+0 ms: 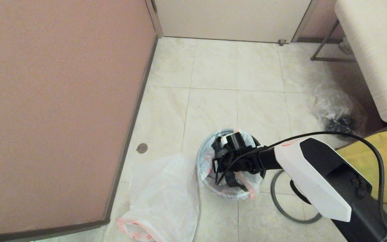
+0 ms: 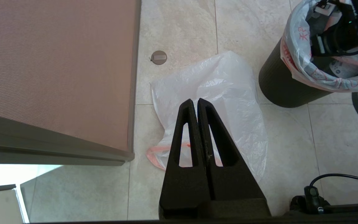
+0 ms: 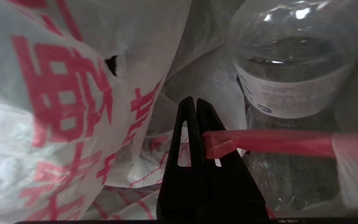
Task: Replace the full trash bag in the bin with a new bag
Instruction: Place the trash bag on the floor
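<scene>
A: Nearest the head camera is the right arm point(image 1: 317, 174), white and black, reaching from the lower right toward the middle of the floor. Where does its tool end up?

B: The right tool point(image 3: 196, 101) is down inside the bin point(image 2: 278, 85), within the mouth of the full trash bag point(image 1: 207, 158). Its two black fingers are pressed together, and a pink-red strip of the bag's rim point(image 3: 269, 141) is pinched between them, stretched taut off to one side.

A: And the bag itself?

B: It sits in the bin, its pink-red edge folded out over the rim. Red printing shows on the white film, and a clear plastic bottle point(image 3: 287, 62) with a pale label stands just beside the tool.

A: The bin?

B: Small, round, black, standing on the tiled floor point(image 1: 213, 67) near the middle. A thin grey hoop point(image 1: 281, 201) lies flat on the floor just to the bin's right, partly under the right arm.

A: The other bag?

B: The new bag point(image 2: 216, 93) lies limp and flat on the floor to the bin's left, near the brown wall panel point(image 1: 55, 101), its pink-red rim toward the robot.

A: And the left side?

B: The left tool point(image 2: 195, 101) hangs above the new bag, fingers closed together, holding nothing.
</scene>
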